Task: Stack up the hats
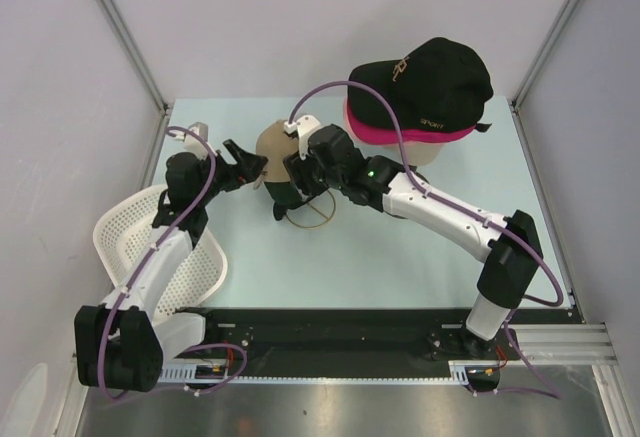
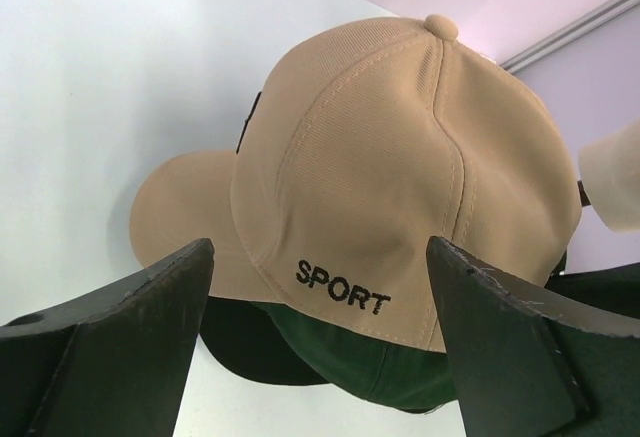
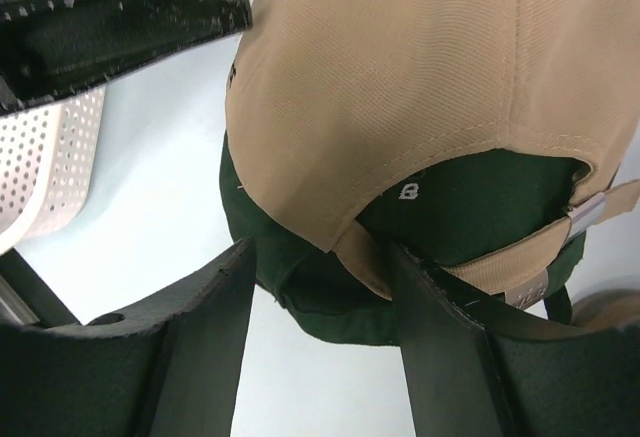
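Note:
A tan cap (image 1: 275, 145) marked SPORT lies on a dark green cap (image 1: 284, 197) mid-table. The left wrist view shows the tan cap (image 2: 380, 157) over the green one (image 2: 370, 357). My left gripper (image 1: 248, 167) is open and empty just left of this pair, its fingers (image 2: 150, 317) wide apart. My right gripper (image 1: 300, 172) is part shut at the pair's back, and its fingers (image 3: 200, 337) straddle the green cap's rear rim (image 3: 330, 297) below the tan cap (image 3: 420, 67). At the back right, a black cap (image 1: 430, 77) sits on a magenta cap (image 1: 400, 135).
A white mesh basket (image 1: 150, 247) stands at the left, beside my left arm, and shows in the right wrist view (image 3: 60, 157). A pale rounded shape (image 1: 428, 154) sits under the magenta cap. A thin wire ring (image 1: 308, 217) lies near the tan cap. Grey walls enclose the table.

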Motion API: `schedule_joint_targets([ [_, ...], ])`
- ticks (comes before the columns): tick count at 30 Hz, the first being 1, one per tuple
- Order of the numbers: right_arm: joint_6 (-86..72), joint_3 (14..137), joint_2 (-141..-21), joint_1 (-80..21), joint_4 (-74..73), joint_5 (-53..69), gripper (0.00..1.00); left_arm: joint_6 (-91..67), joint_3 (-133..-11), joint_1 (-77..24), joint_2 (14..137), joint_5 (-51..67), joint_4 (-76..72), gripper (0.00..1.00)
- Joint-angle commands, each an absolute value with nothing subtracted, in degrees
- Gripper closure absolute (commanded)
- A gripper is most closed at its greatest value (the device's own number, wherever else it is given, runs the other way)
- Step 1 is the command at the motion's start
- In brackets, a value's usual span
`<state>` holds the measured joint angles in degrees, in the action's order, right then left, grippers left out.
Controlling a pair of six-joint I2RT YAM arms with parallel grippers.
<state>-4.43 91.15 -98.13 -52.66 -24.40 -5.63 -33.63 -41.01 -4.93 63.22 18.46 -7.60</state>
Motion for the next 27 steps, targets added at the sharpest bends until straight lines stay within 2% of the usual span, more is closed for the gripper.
schedule_joint_targets([
  [1,-3.25,92.02,-98.26,-53.61,-29.70,-2.47,0.41,-34.63,-43.24,-4.48,61.61,17.75,-9.58,0.08],
  [14,-5.10,90.88,-98.96,-54.40,-31.38,-1.23,0.40,-34.10,-42.36,-4.31,61.44,17.76,-8.62,0.08],
  [19,-4.57,91.67,-98.62,-54.49,-30.15,-1.41,0.35,-33.05,-43.85,-3.96,60.03,15.74,-5.89,0.07],
  [21,-4.13,92.19,-98.35,-54.49,-29.10,-1.67,0.28,-31.47,-44.99,-3.96,58.89,14.77,-3.44,0.06],
  [23,-3.87,93.34,-98.00,-54.49,-28.04,-2.02,0.12,-29.72,-46.49,-3.96,57.84,12.75,-1.68,0.04],
  [26,-3.26,94.74,-96.60,-55.02,-25.94,-3.95,0.00,-26.74,-49.65,-3.96,55.81,7.40,6.38,0.00],
  [27,-2.90,95.01,-95.98,-55.28,-25.23,-5.17,0.00,-25.85,-51.66,-3.96,55.46,5.82,8.33,0.00],
])
